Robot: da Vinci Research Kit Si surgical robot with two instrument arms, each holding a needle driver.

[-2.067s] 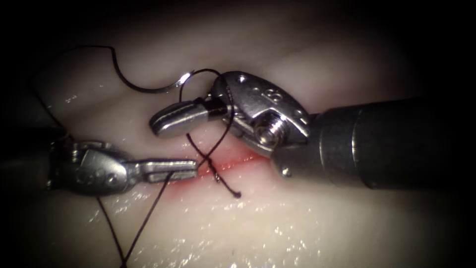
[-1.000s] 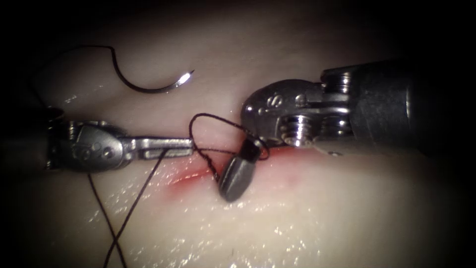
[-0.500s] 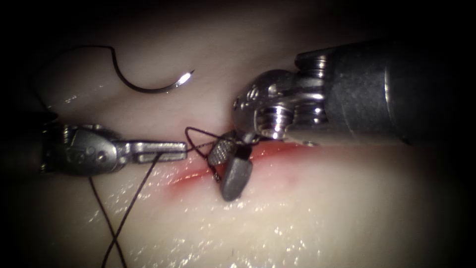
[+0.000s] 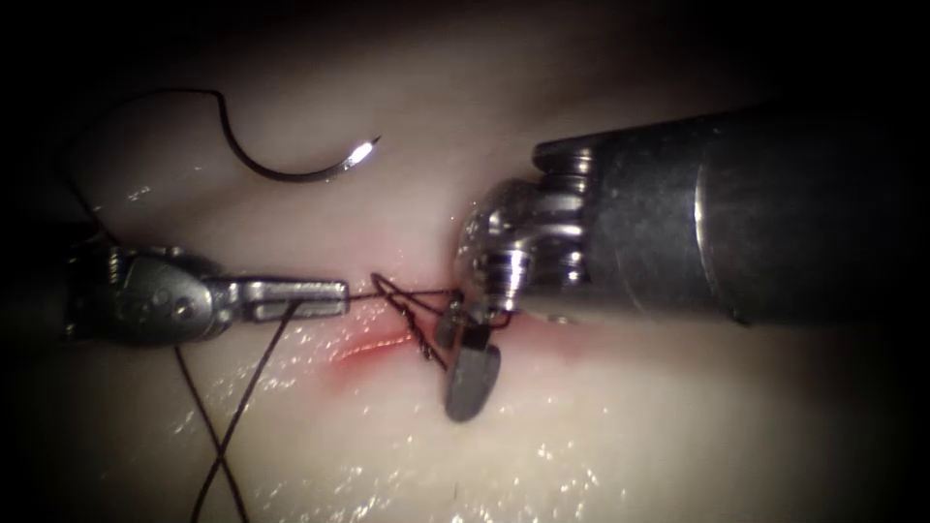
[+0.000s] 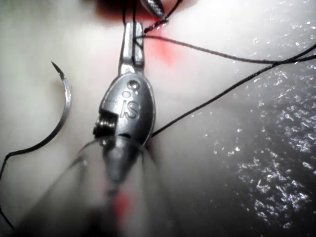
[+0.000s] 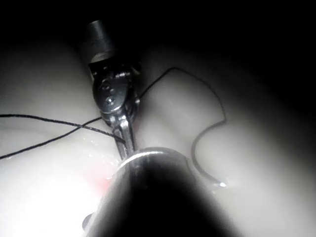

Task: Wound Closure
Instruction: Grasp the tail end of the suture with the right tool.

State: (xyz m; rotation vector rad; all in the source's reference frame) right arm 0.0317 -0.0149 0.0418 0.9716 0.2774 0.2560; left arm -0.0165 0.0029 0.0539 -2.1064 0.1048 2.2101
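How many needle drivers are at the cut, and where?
2. The left tool lies left of the cut, jaws shut on the thread. The right tool points down over the cut amid thread loops. The needle lies free on the tissue.

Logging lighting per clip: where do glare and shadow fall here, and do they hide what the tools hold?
Endoscope view: dark vignette around the edges, glints on wet tissue; left hand visibly shut on thread, needle lying free on the tissue left of the cut. Grip of the right hand unclear. Right wrist view: dark shaft before it.
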